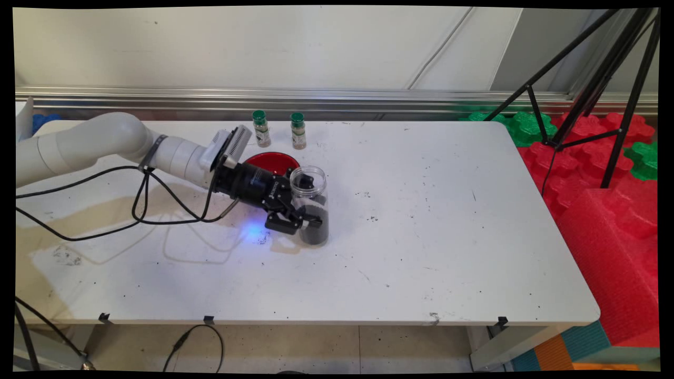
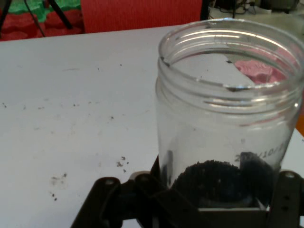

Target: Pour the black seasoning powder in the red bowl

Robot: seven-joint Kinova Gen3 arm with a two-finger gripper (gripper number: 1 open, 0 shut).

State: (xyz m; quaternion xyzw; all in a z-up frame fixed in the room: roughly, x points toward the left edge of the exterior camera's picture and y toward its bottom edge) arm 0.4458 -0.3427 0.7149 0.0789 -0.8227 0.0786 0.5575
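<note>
A clear, lidless plastic jar (image 1: 309, 195) stands upright on the white table (image 1: 432, 247), its lower part dark with black granules. My gripper (image 1: 314, 220) reaches in low from the left and is shut on the jar's lower half, one finger on each side. In the hand view the jar (image 2: 228, 109) fills the right half, with the gripper (image 2: 216, 192) clasping its base and the black granules visible through the wall. A red plate (image 1: 267, 159) lies just behind the hand, partly hidden by it.
Two small green-capped spice bottles (image 1: 260, 128) (image 1: 298, 130) stand near the table's back edge. Black specks are scattered on the table around the jar. A black tripod (image 1: 605, 89) and red and green foam blocks (image 1: 605, 221) stand off the table's right side.
</note>
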